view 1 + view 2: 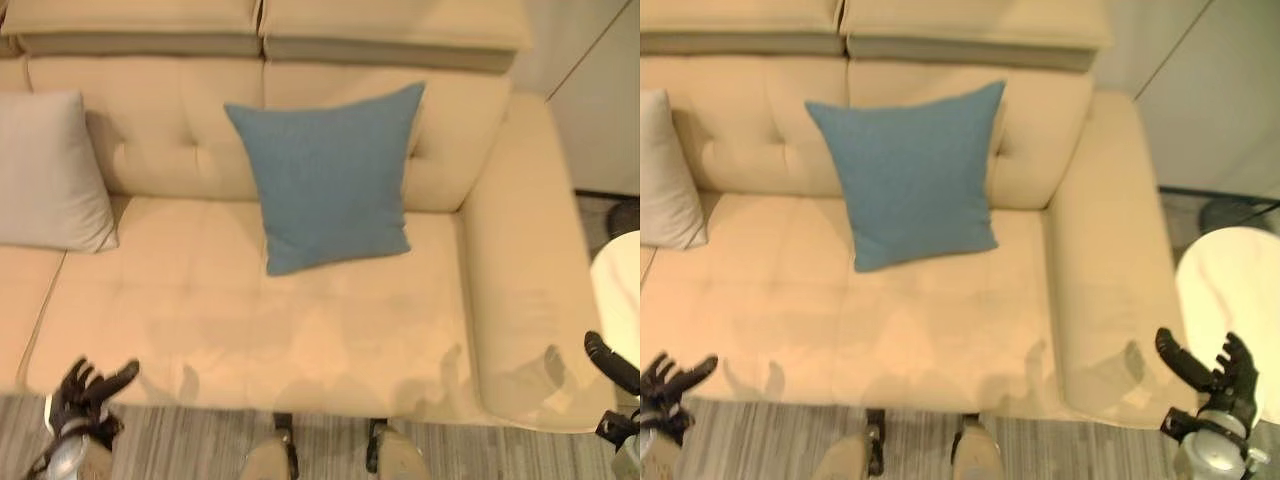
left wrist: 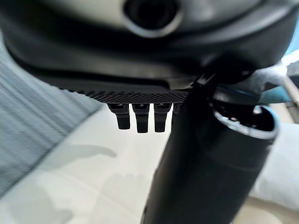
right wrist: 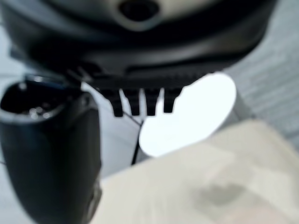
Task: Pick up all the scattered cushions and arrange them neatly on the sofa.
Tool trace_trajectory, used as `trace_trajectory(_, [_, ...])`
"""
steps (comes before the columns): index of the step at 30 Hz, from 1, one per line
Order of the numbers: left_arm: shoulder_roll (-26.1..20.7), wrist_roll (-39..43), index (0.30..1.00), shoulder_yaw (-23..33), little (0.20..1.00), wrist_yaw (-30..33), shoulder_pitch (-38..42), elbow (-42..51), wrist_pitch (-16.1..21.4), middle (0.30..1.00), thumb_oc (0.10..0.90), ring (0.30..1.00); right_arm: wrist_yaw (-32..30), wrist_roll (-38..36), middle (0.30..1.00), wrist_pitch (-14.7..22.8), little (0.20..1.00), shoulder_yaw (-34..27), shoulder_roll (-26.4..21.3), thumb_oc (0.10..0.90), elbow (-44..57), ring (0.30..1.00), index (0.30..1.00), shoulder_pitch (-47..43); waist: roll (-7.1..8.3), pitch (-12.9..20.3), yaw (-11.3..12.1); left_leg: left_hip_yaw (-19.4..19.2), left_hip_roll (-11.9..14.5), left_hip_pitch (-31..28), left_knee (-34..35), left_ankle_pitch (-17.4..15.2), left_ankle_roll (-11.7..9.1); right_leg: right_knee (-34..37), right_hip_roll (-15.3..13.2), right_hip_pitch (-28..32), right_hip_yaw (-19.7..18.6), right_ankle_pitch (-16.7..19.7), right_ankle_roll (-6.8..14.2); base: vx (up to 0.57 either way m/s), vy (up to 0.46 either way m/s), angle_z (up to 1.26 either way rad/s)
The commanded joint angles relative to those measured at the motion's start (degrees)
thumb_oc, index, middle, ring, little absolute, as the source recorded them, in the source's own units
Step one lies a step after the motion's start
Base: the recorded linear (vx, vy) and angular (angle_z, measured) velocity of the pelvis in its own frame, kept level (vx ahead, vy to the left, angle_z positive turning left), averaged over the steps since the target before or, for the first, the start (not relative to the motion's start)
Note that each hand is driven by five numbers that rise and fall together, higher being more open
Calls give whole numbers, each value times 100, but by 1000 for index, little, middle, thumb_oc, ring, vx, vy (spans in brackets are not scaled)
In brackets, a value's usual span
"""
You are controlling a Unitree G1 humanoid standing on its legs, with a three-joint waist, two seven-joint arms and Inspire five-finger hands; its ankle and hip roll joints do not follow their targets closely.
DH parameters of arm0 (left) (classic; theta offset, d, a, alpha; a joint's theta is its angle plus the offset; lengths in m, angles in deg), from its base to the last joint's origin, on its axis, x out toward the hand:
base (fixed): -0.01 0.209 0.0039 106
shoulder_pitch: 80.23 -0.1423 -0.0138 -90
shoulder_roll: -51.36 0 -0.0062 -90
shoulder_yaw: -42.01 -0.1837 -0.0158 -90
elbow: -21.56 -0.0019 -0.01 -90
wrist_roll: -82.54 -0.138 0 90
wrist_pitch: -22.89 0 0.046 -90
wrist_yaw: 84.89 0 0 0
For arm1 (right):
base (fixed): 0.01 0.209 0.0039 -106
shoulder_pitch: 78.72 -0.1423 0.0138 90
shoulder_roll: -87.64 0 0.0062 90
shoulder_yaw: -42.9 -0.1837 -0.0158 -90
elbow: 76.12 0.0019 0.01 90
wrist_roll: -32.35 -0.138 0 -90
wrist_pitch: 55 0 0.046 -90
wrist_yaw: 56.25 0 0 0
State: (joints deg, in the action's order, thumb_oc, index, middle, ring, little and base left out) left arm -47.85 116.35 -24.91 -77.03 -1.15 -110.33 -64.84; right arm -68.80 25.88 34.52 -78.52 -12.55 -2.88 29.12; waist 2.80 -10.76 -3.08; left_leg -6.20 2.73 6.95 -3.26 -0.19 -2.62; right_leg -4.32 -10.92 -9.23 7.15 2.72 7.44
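1. Two cushions are on the sofa (image 1: 330, 320): one blue cushion (image 1: 330, 178) and one pale grey cushion (image 1: 48, 172).
2. The blue cushion stands tilted against the backrest near the middle of the right-hand seat, its lower edge resting on the seat.
3. The grey cushion leans against the backrest further to the robot's left, well apart from the blue one, and it straddles the seam between two seat sections.
4. One round white table (image 1: 1230, 310) stands to the right, just beside the sofa's armrest (image 1: 1110, 260).
5. Left hand (image 1: 88, 392) hovers over the striped floor (image 1: 180, 445) at the sofa's front edge, fingers spread wide, holding nothing.
6. Right hand (image 1: 1218, 378) hangs off the armrest's front corner, near the white table, fingers also splayed apart and empty.
7. The front half of the seat lies bare between the two hands, and there is open seat between the two cushions.
8. The left eye view shows most of the grey cushion; the right eye view cuts it to a sliver at the edge but shows far more of the table and the whole right hand.
9. The left wrist view looks past straight fingertips (image 2: 142, 122) onto the pale seat.
10. The right wrist view shows its fingertips (image 3: 140, 105) over the table and armrest.
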Motion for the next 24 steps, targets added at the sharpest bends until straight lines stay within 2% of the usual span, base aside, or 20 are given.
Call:
trace_trajectory(1, [27,-683,900,561,900,49,-237,-322,440,900,800,900,-80,1291,900,174,900,-244,-285,800,565,900,900,308,-140,568,-75,-342,21,-382,-151,-583,43,-108,-412,-99,203,839,593,-165,136,-55])
trace_trajectory(3, [238,-1049,900,343,900,128,-237,-806,343,900,800,900,-219,1335,900,160,900,122,64,800,308,900,900,268,-274,468,37,-627,97,-528,-103,-567,91,-472,-491,38,901,478,497,-251,165,-96])
trace_trajectory(5, [282,-1444,900,37,900,144,-194,-1268,231,900,800,900,-212,1054,900,211,900,649,325,800,-266,900,900,24,-331,433,94,-825,121,-491,-93,-428,185,-1077,-440,215,1158,81,389,-374,161,-72])
trace_trajectory(6, [383,-1661,900,-239,900,78,-155,-1739,149,900,800,900,-123,800,900,219,900,1053,473,800,-835,900,900,-107,-355,524,156,-918,104,-425,-75,-314,246,-1381,-221,472,1084,-220,288,-414,138,-36])
trace_trajectory(7, [415,-1670,900,-337,900,49,-105,-2024,123,900,800,900,-84,623,900,267,900,1268,518,800,-1297,900,900,-219,-330,587,205,-953,60,-384,-70,-264,265,-1435,-75,644,961,-356,282,-382,84,-46])
trace_trajectory(10, [515,-1661,900,-562,900,78,42,-2795,25,900,800,900,-31,210,900,321,900,1893,697,800,-2593,900,900,-443,-221,742,371,-946,-42,-90,-187,-74,305,-1636,487,1050,260,-606,233,-313,-8,-44])
trace_trajectory(11, [540,-1727,900,-680,900,98,69,-3018,-10,900,800,900,41,34,900,329,900,2082,733,800,-2955,900,900,-522,-173,795,462,-986,-61,91,-255,7,312,-1500,639,1251,81,-661,160,-341,-85,-16])
trace_trajectory(12, [528,-1897,900,-854,900,80,137,-3111,-58,900,800,900,127,-65,900,292,900,2295,755,800,-3379,900,900,-639,-130,815,545,-944,-80,287,-331,64,317,-1188,779,1522,-83,-1101,9,-358,-129,-10])
trace_trajectory(13, [537,-1995,900,-953,900,57,187,-3189,-128,900,800,900,173,-121,900,265,900,2451,749,800,-3639,900,900,-776,-129,795,622,-893,-21,509,-409,194,287,-997,911,1521,-261,-1337,-190,-415,-176,-6])
trace_trajectory(14, [518,-2008,900,-1043,900,58,236,-3271,-127,900,800,900,217,-208,900,233,900,2662,730,800,-3889,900,900,-905,-116,719,721,-866,24,778,-506,413,217,-819,1016,1508,-357,-1552,-353,-481,-195,6])
trace_trajectory(17, [535,-2137,900,-1251,900,121,411,-3409,-199,900,800,900,265,-236,900,185,900,2995,599,800,-4467,900,900,-1239,-344,502,888,-647,188,1190,-323,1052,-18,-730,1322,1222,-334,-1748,-577,-528,-126,3])
trace_trajectory(18, [569,-2118,900,-1345,900,154,523,-3417,-176,900,800,900,255,-115,900,144,900,3164,554,800,-4721,900,900,-1359,-438,316,957,-408,261,1309,-251,1453,-219,-818,1396,1136,-300,-1757,-649,-396,-53,-4])
trace_trajectory(19, [576,-2118,900,-1344,900,155,530,-3420,-175,900,800,900,256,-116,900,147,900,3162,547,800,-4728,900,900,-1368,-467,325,967,-400,292,1328,-240,1475,-225,-797,1428,1120,-304,-1720,-657,-590,-19,13])
trace_trajectory(20, [646,-2141,900,-1514,900,143,732,-3491,-171,900,800,900,262,188,900,97,900,3420,556,800,-5028,900,900,-1524,-448,56,995,211,145,1439,-309,1578,-462,-792,1348,994,-224,-1633,-669,-558,16,20])
trace_trajectory(21, [696,-2142,900,-1533,900,122,763,-3552,-180,900,800,900,283,321,900,57,900,3466,574,800,-5168,900,900,-1489,-382,41,938,305,93,1406,-506,1302,-391,-638,1198,944,-76,-1457,-581,-733,14,46])
trace_trajectory(24, [747,-2181,900,-1563,900,64,743,-3597,-204,900,800,900,300,397,900,-46,900,3395,686,800,-5588,900,900,-1372,-158,163,682,-256,411,989,-1360,502,-149,-325,730,772,415,-952,-434,-479,20,74])
